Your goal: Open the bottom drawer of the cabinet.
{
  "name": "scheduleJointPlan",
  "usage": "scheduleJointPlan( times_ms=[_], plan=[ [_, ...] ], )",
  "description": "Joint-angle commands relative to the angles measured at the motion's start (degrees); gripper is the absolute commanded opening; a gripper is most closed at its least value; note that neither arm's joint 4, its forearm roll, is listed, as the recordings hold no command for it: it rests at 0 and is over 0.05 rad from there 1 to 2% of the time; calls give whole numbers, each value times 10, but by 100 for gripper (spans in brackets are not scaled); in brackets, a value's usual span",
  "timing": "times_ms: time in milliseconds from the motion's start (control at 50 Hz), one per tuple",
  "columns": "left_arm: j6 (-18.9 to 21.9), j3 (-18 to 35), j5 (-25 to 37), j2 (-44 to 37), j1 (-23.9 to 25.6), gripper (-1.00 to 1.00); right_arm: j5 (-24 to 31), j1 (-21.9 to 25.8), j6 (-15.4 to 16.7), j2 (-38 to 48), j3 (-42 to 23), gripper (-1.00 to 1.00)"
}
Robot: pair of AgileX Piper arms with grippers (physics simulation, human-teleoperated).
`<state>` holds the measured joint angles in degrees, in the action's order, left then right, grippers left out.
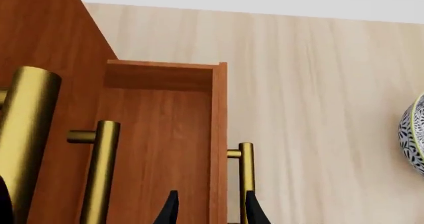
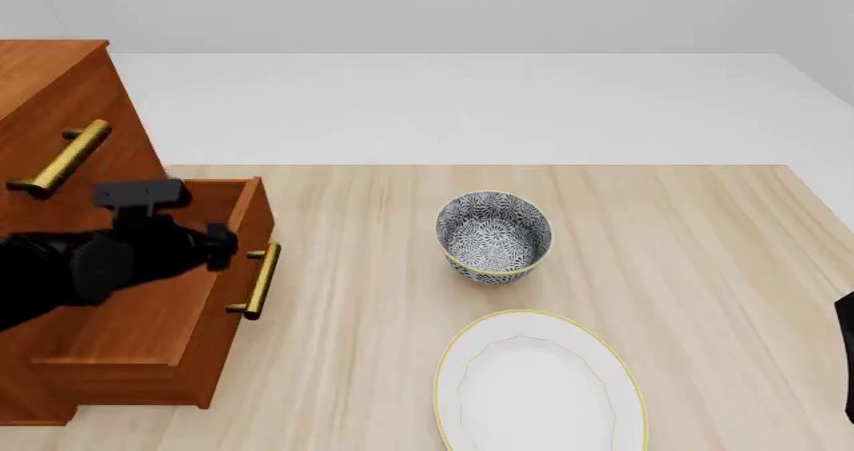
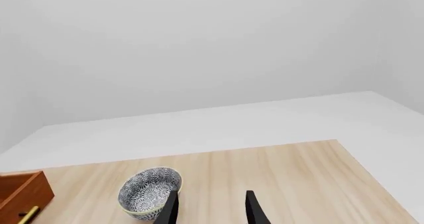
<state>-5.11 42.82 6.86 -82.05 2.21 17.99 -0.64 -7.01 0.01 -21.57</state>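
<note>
The cabinet [image 2: 54, 101] stands at the table's left. Its bottom drawer [image 2: 140, 336] is pulled out toward the table's middle, and its brass bar handle [image 2: 256, 281] faces the bowl. My left gripper [image 2: 230, 246] is open above the drawer's front edge. In the left wrist view the left gripper [image 1: 208, 211] straddles the drawer's front panel [image 1: 219, 134], one finger over the drawer's inside and the other by the handle [image 1: 246, 164]. My right gripper [image 3: 208, 209] is open and empty, low at the right edge of the front view, far from the cabinet.
A blue-patterned bowl [image 2: 494, 236] stands mid-table, right of the drawer; it also shows in the right wrist view [image 3: 149, 189]. A white plate [image 2: 541, 386] with a yellow rim lies in front of it. An upper drawer's brass handle [image 2: 60, 158] sticks out above my left arm.
</note>
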Motion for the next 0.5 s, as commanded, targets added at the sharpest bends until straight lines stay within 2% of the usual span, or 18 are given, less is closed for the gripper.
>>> scheduleJointPlan(
  times_ms=[20, 500],
  plan=[
    [-2, -14, -20, -20, 4, 100, -1, -1, -1, 0, 0, 100],
    [-15, -47, -63, -64, 21, 100, -5, -1, -2, 0, 2, 100]
  ],
)
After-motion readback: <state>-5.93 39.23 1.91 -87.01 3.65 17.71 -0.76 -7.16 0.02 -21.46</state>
